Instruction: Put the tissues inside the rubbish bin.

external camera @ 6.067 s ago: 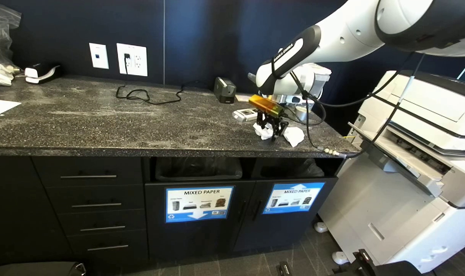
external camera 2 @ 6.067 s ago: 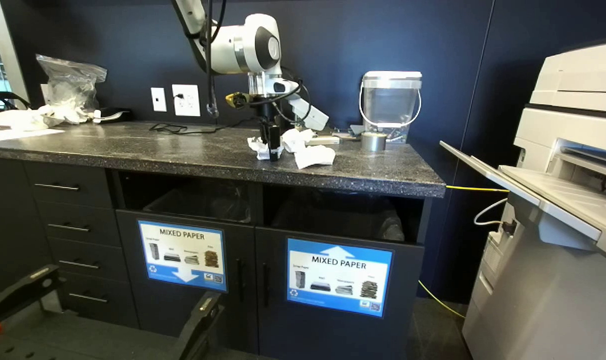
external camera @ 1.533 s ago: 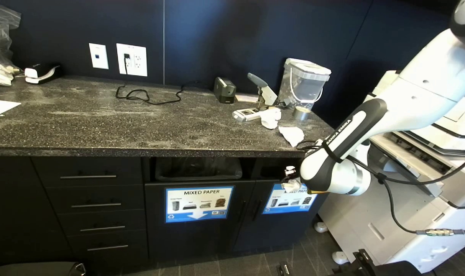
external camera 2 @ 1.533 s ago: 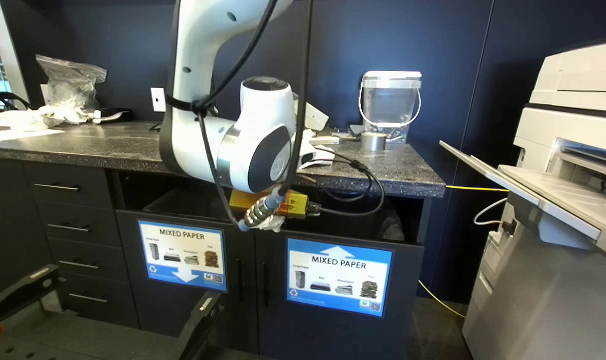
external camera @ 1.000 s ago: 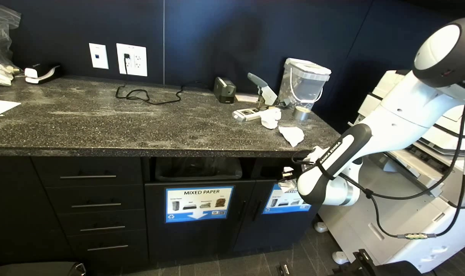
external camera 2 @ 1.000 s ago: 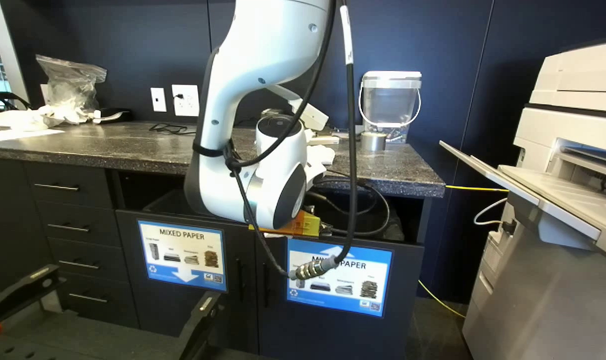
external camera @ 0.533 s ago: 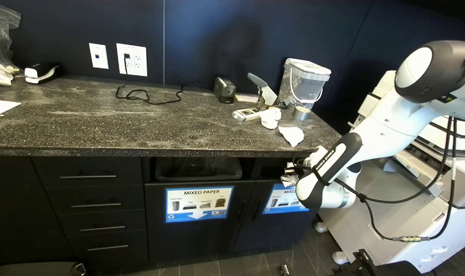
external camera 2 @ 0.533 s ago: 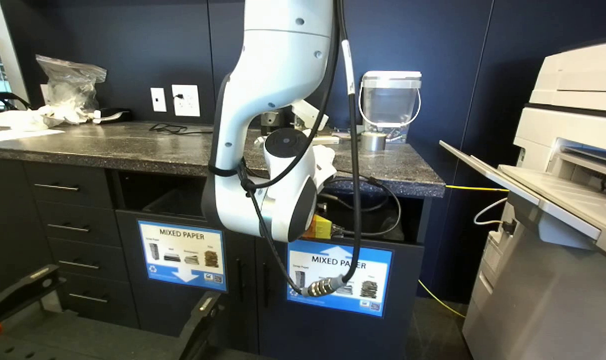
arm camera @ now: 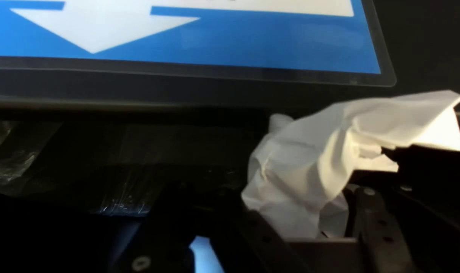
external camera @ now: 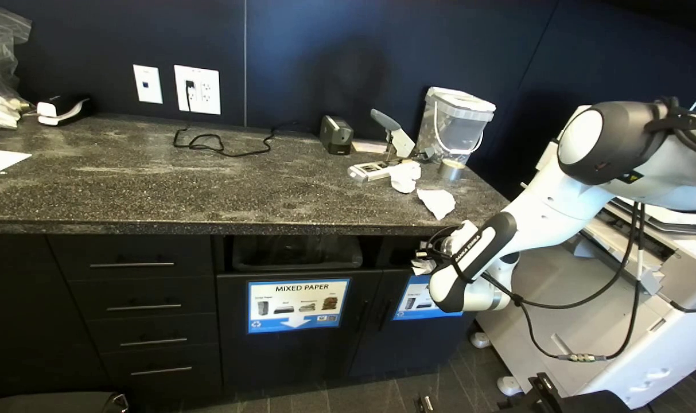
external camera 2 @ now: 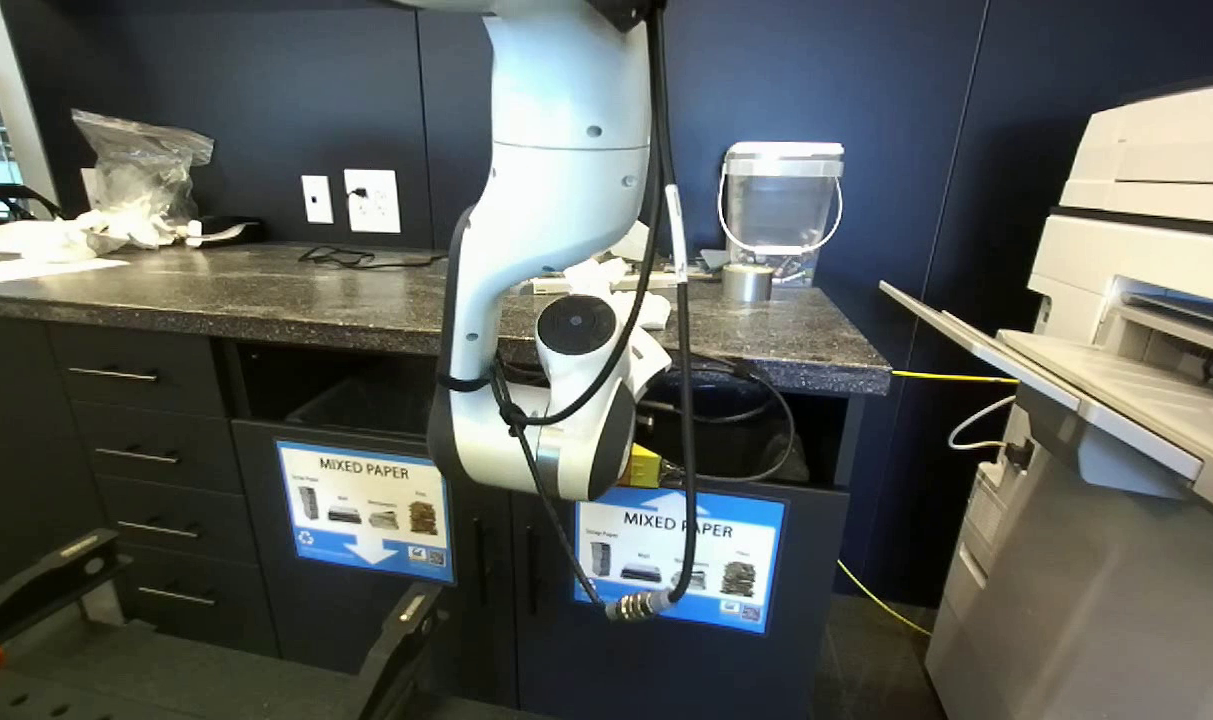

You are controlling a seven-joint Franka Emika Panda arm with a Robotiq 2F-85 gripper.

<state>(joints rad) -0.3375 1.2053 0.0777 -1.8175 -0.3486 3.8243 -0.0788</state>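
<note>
Compared with the earliest frame, the arm (external camera: 560, 198) no longer works over the desk (external camera: 210, 183) but sits low before the cabinet door (arm camera: 214, 93), and one crumpled tissue (arm camera: 302, 163) is now at the opening (external camera 2: 821, 425) above the up-arrow MIXED PAPER sign (external camera 2: 646, 545). Fingers (arm camera: 381, 231) pinch this tissue between them in the wrist view; no release is observed. Its loose end overlaps the door's edge there, and whether any of it is past the rim of the rubbish bin (arm camera: 112, 148) cannot be determined. A bunched tissue (external camera: 404, 180) and a flatter tissue (external camera: 436, 202) lie unmoved on the desk. Assessment: carrying of this piece appears nearly complete; its drop and likely two further trips remain outstanding. Next move calls for slightly more reach inward before letting go. Risk: snagging on the door's edge or falling outside.
</note>
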